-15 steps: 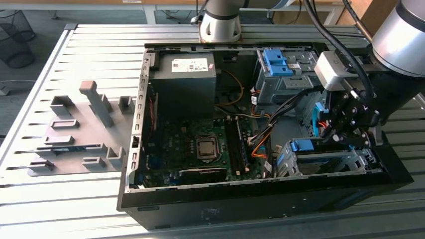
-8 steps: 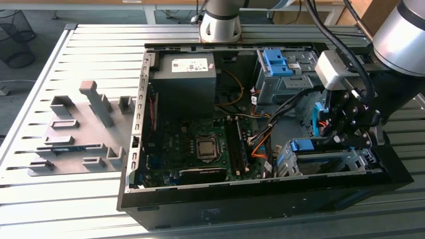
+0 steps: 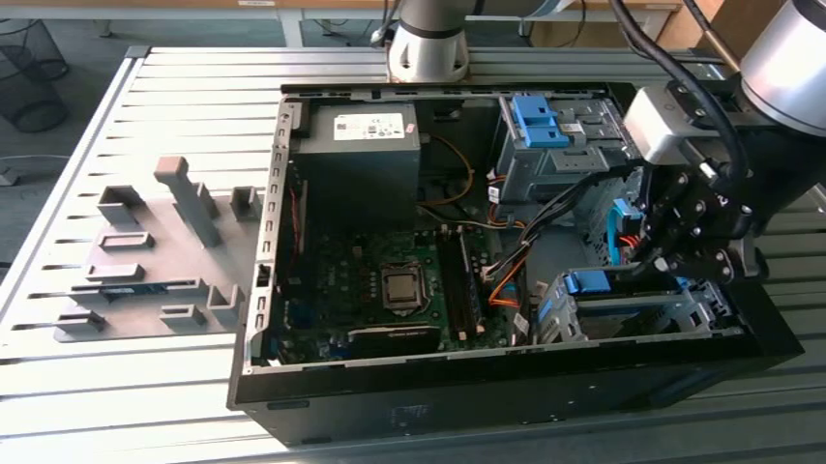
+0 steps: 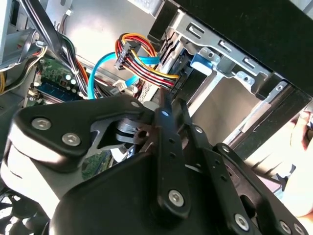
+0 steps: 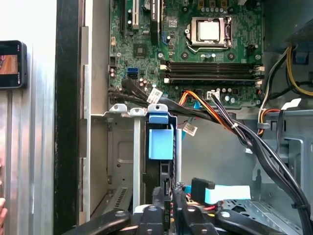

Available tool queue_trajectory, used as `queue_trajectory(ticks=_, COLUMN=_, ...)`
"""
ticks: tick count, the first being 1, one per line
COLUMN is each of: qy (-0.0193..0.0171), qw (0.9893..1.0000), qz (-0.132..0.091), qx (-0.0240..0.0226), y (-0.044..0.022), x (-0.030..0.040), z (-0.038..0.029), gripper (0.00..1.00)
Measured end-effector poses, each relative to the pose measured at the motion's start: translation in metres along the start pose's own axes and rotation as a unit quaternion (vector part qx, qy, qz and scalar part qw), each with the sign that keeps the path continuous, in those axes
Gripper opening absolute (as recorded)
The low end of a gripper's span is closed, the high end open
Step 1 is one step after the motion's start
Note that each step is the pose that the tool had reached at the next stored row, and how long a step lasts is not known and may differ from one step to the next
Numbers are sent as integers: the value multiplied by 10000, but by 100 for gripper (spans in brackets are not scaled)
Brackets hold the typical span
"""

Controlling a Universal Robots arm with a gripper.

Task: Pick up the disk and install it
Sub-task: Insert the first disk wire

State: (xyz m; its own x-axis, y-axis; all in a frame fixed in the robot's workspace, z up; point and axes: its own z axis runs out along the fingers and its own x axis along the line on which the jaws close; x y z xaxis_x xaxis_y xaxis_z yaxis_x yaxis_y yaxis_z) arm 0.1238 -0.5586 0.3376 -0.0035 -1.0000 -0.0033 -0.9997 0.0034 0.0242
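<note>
Bench [image 3: 130,387] slats carry an open computer case [image 3: 516,387], and at about 4 o'clock inside it stands the metal drive cage [image 3: 645,319]. The pincer [image 3: 659,266] hangs just over that cage; it is nearly closed; whether it is moving any further I cannot tell. The disk [image 3: 601,282] sits edge-on in a cage slot, its blue tab [image 5: 160,142] toward the motherboard. It is likely dense, stiff and shock-sensitive, with smooth metal faces, so the blue plastic rails look the safest place to grip.

The disk [image 5: 160,147], blue-railed, stands on edge in its metal bay [image 5: 122,147].
</note>
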Motion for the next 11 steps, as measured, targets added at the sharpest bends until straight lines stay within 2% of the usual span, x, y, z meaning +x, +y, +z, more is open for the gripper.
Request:
queue_trajectory(ticks=3, qy=1, qw=10000, qz=1, qx=-50, y=-71, x=0, z=-3, gripper=16)
queue_trajectory(ticks=4, qy=1, qw=10000, qz=1, qx=-57, y=-101, x=-1, z=-2, gripper=11)
queue_trajectory(ticks=5, qy=0, qw=10000, qz=0, qx=-60, y=-121, x=0, z=-1, gripper=11)
queue_trajectory(ticks=11, qy=-2, qw=10000, qz=0, qx=-60, y=-133, x=0, z=17, gripper=11)
